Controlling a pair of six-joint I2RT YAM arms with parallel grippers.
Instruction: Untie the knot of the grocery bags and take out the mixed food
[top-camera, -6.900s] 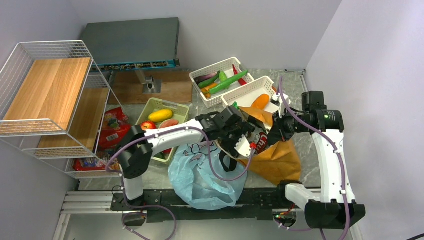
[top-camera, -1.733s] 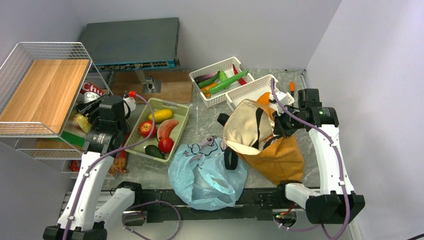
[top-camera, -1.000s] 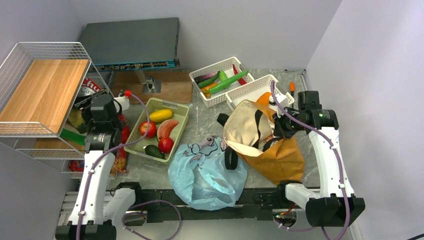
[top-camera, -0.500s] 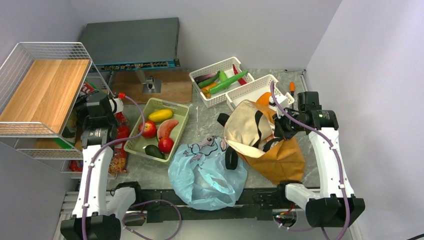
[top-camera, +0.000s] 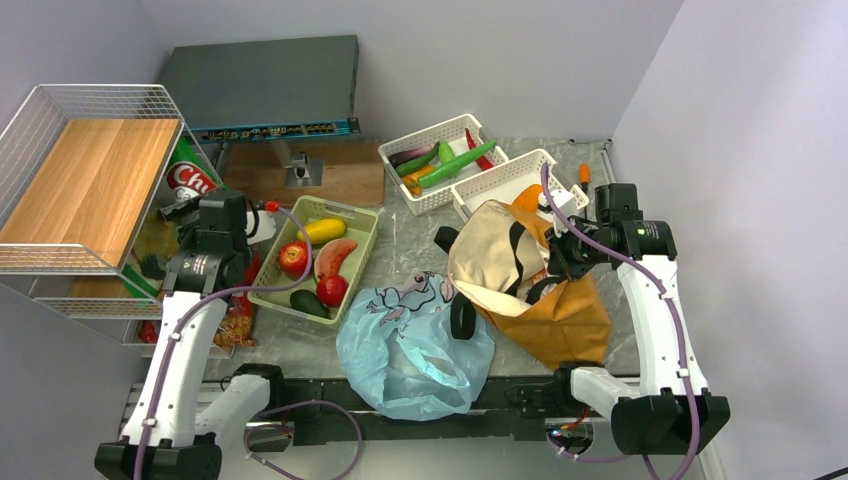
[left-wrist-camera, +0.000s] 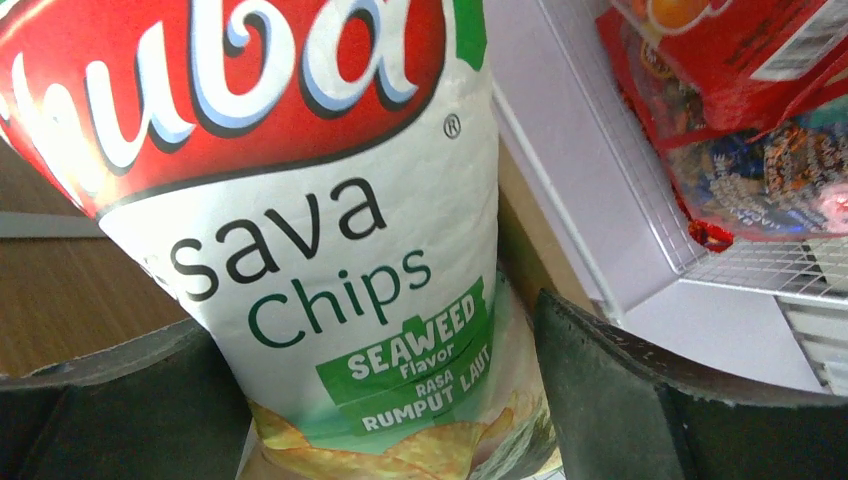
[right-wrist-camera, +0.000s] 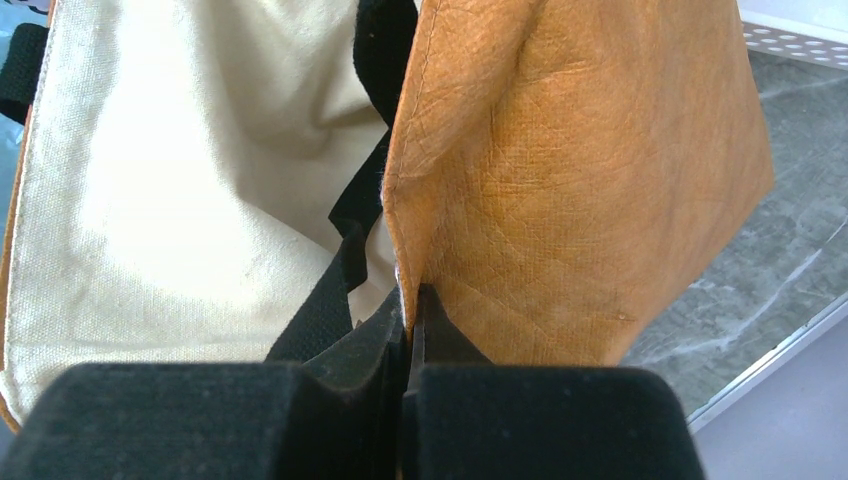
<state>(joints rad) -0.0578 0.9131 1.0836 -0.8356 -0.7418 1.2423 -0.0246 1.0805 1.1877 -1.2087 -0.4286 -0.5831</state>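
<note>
From above, we see the left end effector (top-camera: 188, 208) raised beside the wire rack (top-camera: 25, 140), open around the lower end of a snack pack (top-camera: 187, 177) that stands upright above it. Just to its right a green tray (top-camera: 368, 240) sits on the desk (top-camera: 400, 250). It holds the mango (top-camera: 320, 231), the apple (top-camera: 293, 257), the watermelon slice (top-camera: 335, 258) and the avocado (top-camera: 308, 303). The light-blue plastic bag (top-camera: 400, 350) lies at the near edge of the desk, touching the canvas tote (top-camera: 560, 320) on its right. The right end effector (top-camera: 560, 250) is at the tote's far rim, holding the mouth so that the cream lining shows.

In the left wrist view, we find the snack pack (left-wrist-camera: 330, 250) filling the frame, white with a red logo and green lettering. Its bottom end is inside the open left end effector (left-wrist-camera: 390, 410), with one dark finger (left-wrist-camera: 620, 400) on each side. More red packets (left-wrist-camera: 720, 100) lie in the rack beyond it.

In the right wrist view, the right end effector (right-wrist-camera: 408, 330) is clenched on the edge of the canvas tote (right-wrist-camera: 560, 180). Its fingers (right-wrist-camera: 200, 420) are pressed together on the rim. The cream lining and a black strap (right-wrist-camera: 330, 300) lie to the left, the mustard outside to the right, over the grey desk (right-wrist-camera: 780, 250).
</note>
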